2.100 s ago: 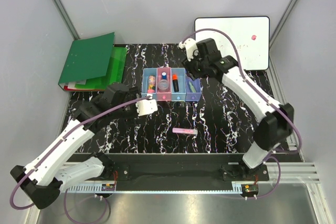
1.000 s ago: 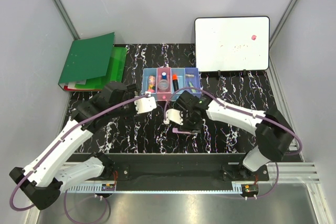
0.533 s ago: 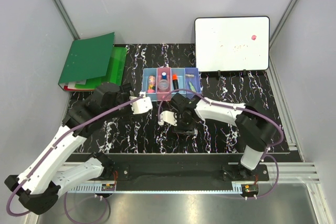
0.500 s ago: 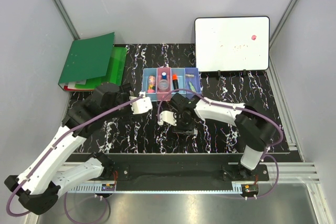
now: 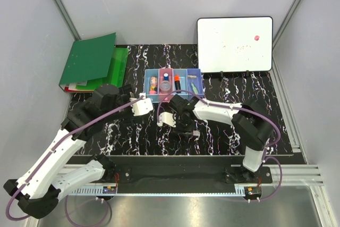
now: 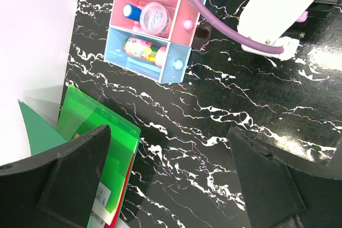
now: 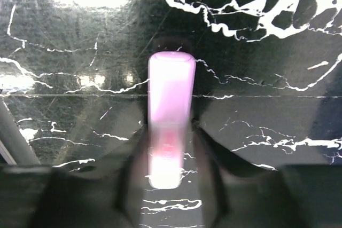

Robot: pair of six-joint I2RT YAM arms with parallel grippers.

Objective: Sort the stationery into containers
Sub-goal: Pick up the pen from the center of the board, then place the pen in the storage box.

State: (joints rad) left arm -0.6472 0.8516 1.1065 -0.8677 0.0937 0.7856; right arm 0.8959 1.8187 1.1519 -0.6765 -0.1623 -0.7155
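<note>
The pink marker (image 7: pixel 171 105) lies on the black marbled table, lengthwise between my right gripper's fingers (image 7: pixel 206 148), which stand on both its sides. In the top view my right gripper (image 5: pixel 185 126) is down at the table just in front of the containers. The light blue bin (image 5: pixel 152 84) holds the pink-yellow eraser, the pink bin (image 5: pixel 166 84) the round clear piece, the second light blue bin (image 5: pixel 179 83) the orange-capped stick, and the violet-blue bin (image 5: pixel 194 84) the green pen. My left gripper (image 5: pixel 139 104) is open and empty, hovering left of the bins (image 6: pixel 155 20).
Green binders (image 5: pixel 93 62) lie at the back left, also in the left wrist view (image 6: pixel 91 132). A whiteboard (image 5: pixel 235 43) stands at the back right. The right arm's white wrist (image 6: pixel 278 9) sits close to the left gripper. Grey walls close in both sides.
My right arm swung from the bins at the back down onto the pink marker and is starting to close around it. My left arm drew back slightly to the left.
</note>
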